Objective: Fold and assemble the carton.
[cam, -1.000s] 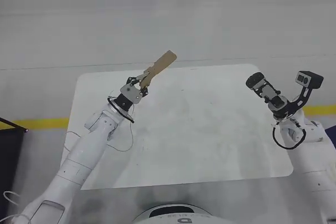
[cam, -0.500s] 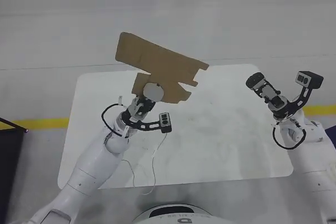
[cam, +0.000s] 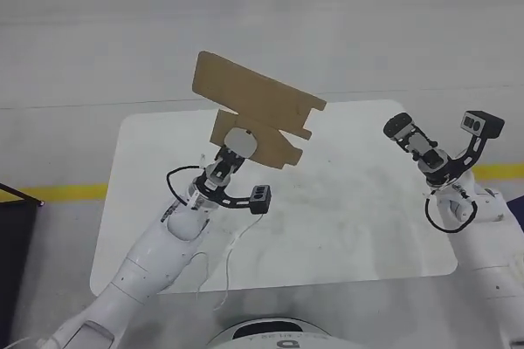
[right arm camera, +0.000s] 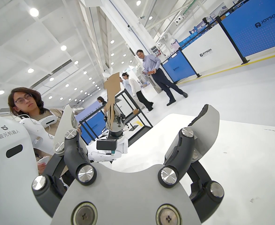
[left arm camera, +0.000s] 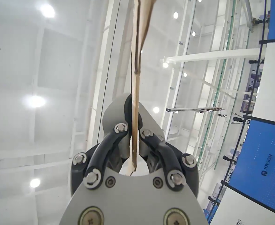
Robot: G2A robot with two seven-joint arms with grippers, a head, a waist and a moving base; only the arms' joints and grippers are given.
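The left tool is clamped on the carton, a flat brown cardboard blank. It grips the blank near its lower edge, so the sheet rises above the tool and hangs off the tabletop. In the left wrist view the card runs edge-on straight out from between the two fingers, which press on it from either side (its layers gape a little at the end farthest from the tool). From above, the blank spreads wide beyond the tool, with a notched edge on the side toward the right arm and its far corner reaching past the tabletop's back edge. The right tool is well apart from the carton, raised near the far right corner of the tabletop, its fingers spread apart with nothing between them. In the right wrist view the carton stands upright in the left tool, far beyond the right tool's parted fingers, over the white tabletop.
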